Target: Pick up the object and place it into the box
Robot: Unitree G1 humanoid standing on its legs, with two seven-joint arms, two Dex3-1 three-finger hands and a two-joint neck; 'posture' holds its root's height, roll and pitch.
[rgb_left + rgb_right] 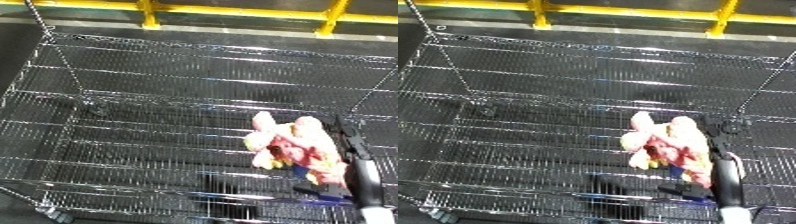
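Observation:
A pink plush toy (296, 147) with pale and yellow patches shows at the lower right, over the wire floor of the mesh bin (178, 95). My right hand (349, 147) comes up from the lower right edge on its silver forearm (366, 186) and lies against the toy's right side. Most of the hand is in view, but its hold on the toy cannot be made out. Whether the toy rests on the bin's floor or hangs just above it is unclear. My left hand is in neither view.
The bin's wire walls rise at the back (222, 50) and at the left (44, 65). A yellow railing (249, 11) runs across the top over a dark floor. A small blue and black part of my right hand shows under the toy.

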